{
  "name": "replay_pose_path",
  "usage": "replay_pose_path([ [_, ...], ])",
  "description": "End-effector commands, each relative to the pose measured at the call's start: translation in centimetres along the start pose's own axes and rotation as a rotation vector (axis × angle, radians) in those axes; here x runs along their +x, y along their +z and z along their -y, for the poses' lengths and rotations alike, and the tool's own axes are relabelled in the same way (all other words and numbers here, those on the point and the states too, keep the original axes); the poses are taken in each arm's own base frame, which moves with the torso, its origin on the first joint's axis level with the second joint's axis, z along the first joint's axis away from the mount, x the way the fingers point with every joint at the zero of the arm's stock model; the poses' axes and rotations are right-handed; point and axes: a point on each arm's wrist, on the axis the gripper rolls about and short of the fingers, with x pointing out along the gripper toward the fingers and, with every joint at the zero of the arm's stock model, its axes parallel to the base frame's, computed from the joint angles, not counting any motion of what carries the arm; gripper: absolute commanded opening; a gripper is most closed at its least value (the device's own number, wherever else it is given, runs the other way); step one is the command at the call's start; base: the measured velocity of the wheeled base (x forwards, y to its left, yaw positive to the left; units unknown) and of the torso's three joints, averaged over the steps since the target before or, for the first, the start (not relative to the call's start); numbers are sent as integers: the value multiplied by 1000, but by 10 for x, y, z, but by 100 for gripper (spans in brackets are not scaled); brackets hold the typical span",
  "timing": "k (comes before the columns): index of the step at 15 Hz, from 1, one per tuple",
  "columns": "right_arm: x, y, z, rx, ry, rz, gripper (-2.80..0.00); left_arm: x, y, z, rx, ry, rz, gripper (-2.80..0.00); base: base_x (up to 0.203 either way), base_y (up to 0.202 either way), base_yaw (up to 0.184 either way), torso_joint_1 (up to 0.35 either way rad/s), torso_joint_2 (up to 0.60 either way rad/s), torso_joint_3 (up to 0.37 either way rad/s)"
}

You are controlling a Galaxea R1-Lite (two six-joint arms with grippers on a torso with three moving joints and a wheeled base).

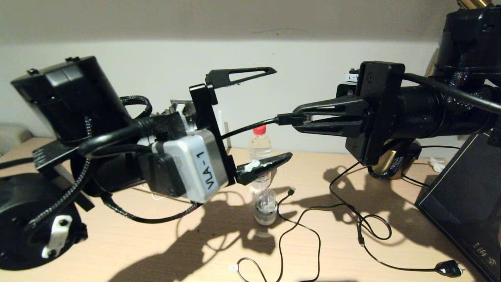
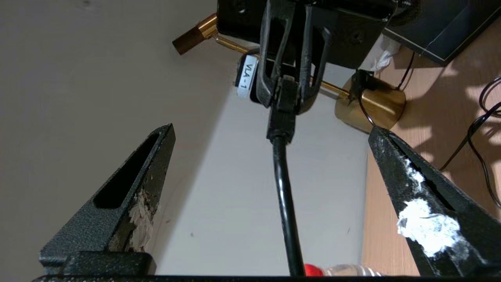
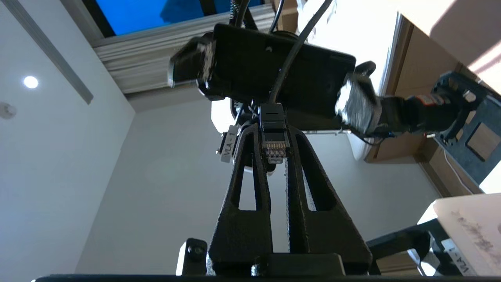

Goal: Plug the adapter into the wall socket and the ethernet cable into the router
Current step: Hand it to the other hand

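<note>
My right gripper (image 1: 296, 118) is raised above the table and shut on the plug end of the ethernet cable (image 1: 250, 126). In the right wrist view the clear plug tip (image 3: 275, 150) with its gold contacts sits between the closed fingers (image 3: 242, 219), pointing back toward the wrist. From there the black cable (image 2: 283, 196) runs straight between the wide-open fingers of my left gripper (image 1: 282, 113), touching neither finger (image 2: 415, 188). The two grippers face each other closely. The adapter and wall socket are out of view, and the router is mostly hidden behind my left gripper.
On the wooden table stand a red-capped water bottle (image 1: 261, 147) and a small clear round gadget (image 1: 265, 207). A thin black USB-tipped cable (image 1: 297, 223) and a black cord with a mains plug (image 1: 448, 268) lie loose. A brass lamp base (image 1: 391, 160) and a black box (image 1: 465, 207) are on the right.
</note>
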Motion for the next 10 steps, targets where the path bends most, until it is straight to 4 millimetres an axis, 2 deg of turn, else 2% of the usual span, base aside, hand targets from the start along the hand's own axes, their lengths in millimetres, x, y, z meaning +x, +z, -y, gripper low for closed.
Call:
replay_pose_path([
  [1,-1,-1,0,10,0,-14,-280,0,2,0,8,3,10,0,0,0,0,0,0,0],
  [4,-1,-2,-1,7,1,-21,-280,3,0,0,7,5,11,0,0,0,0,0,0,0],
  [10,0,0,0,8,-1,-18,-280,-5,6,-2,-16,19,14,0,0,0,0,0,0,0],
])
